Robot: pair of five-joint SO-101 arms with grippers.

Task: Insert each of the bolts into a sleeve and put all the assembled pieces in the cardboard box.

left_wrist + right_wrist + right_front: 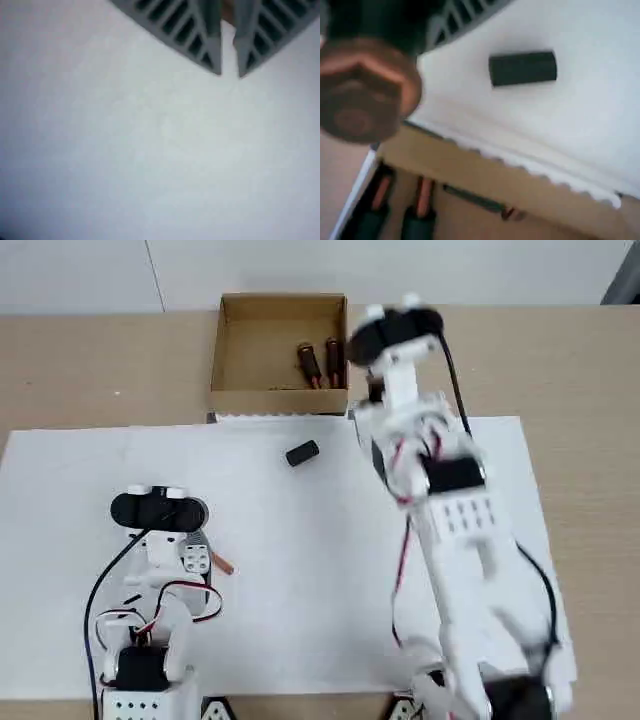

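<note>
Left gripper [230,75]: low over the paper [150,150], near the left arm's base; fingers [207,47] drawn almost together, a narrow slit at the tips, pinching the left bolt.
Left bolt [227,10]: copper-coloured, wedged between the fingers well behind the tips; in the high view a short copper end [224,565] sticks out beside the gripper, just above the sheet.
Right gripper [405,45]: at the end of the arm stretched across the paper, by the near right corner of the box; one grey ribbed finger [465,17] in sight, closed on the right bolt.
Right bolt [365,90]: copper hex head turned to the wrist camera, blurred, held off the surface near the box's front wall.
Sleeve [302,454]: black, short, lying on its side on the paper, alone, just in front of the box, near the right gripper and well apart from the left one; also in the right wrist view [522,68].
Box [280,400]: brown cardboard, open top, on the table [100,370] at the far edge of the paper, its front wall touching the sheet.
Assembled pieces: two, lying side by side inside the box toward its right wall [308,362] [333,360]; copper shafts showing out of black sleeves.
Paper: white sheet covering the table in front of both arms.
</note>
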